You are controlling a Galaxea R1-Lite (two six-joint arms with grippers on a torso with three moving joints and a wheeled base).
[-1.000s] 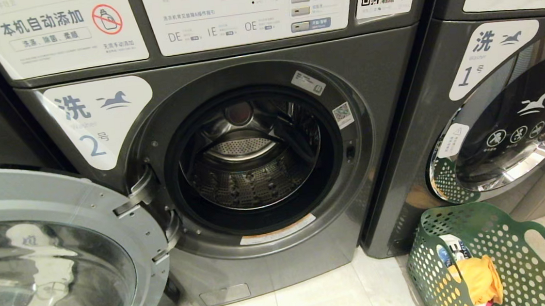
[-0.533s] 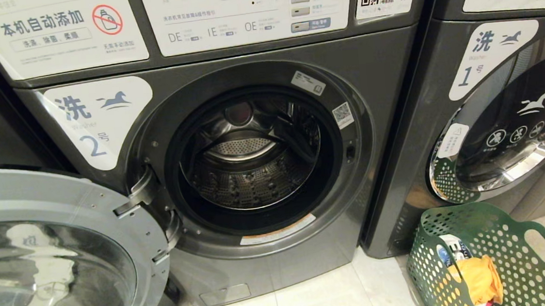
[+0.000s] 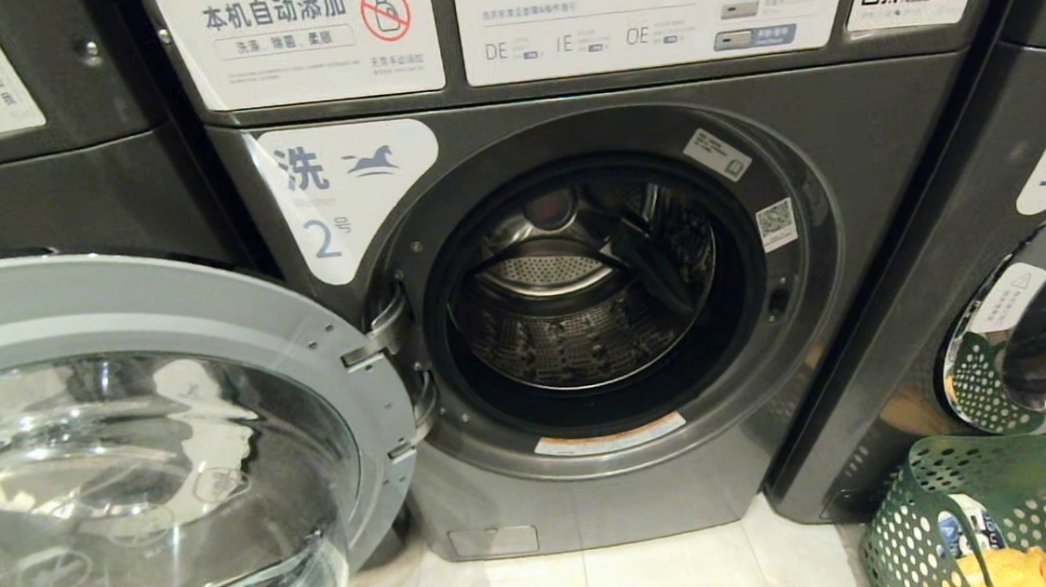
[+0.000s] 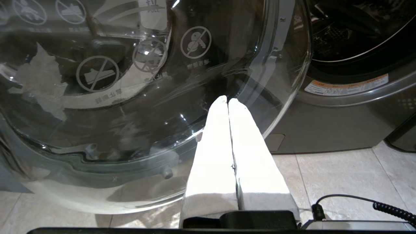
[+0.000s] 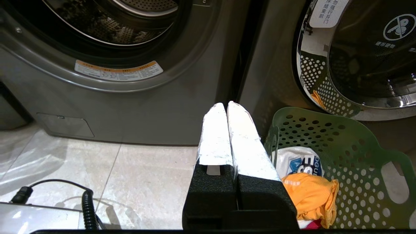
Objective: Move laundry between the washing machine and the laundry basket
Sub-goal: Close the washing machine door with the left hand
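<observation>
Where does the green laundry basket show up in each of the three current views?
Head view: green laundry basket at the bottom right corner, partly cut off, before washer 1.
Left wrist view: not in it.
Right wrist view: basket at lower right, beside the shut right gripper, holding orange and white laundry.
Shared landmark: the orange-and-white warning label under washer 2's opening.

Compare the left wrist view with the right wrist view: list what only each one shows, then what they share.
Only the left wrist view: the open glass door and the shut left gripper in front of it.
Only the right wrist view: the green laundry basket holding an orange garment and a white one, the neighbouring washer's closed door, and the shut right gripper.
Both: the open washer's drum mouth and the floor tiles.
</observation>
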